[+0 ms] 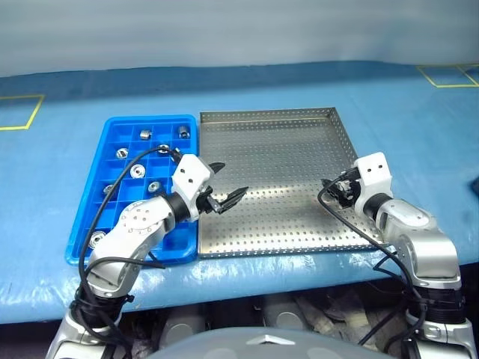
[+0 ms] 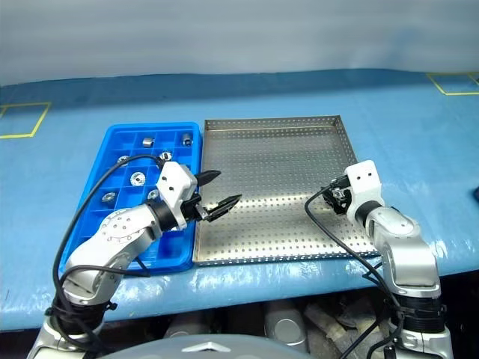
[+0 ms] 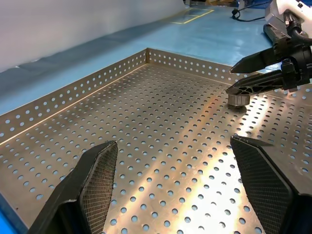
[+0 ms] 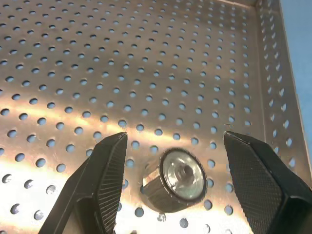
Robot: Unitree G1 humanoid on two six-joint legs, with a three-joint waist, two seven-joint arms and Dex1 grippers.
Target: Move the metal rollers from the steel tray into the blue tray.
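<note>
One metal roller stands on one end on the steel tray near the tray's right rim. My right gripper is open, with one finger on each side of the roller and a gap between each finger and it. From the left wrist view, the same roller sits under the right gripper's fingers. My left gripper hovers open and empty over the steel tray's left edge. The blue tray lies directly left of the steel tray, with several rollers in its compartments.
Both trays rest on a blue-covered table whose front edge runs just below them. Yellow tape squares mark the cover at far left and far right. Black cables loop from both wrists.
</note>
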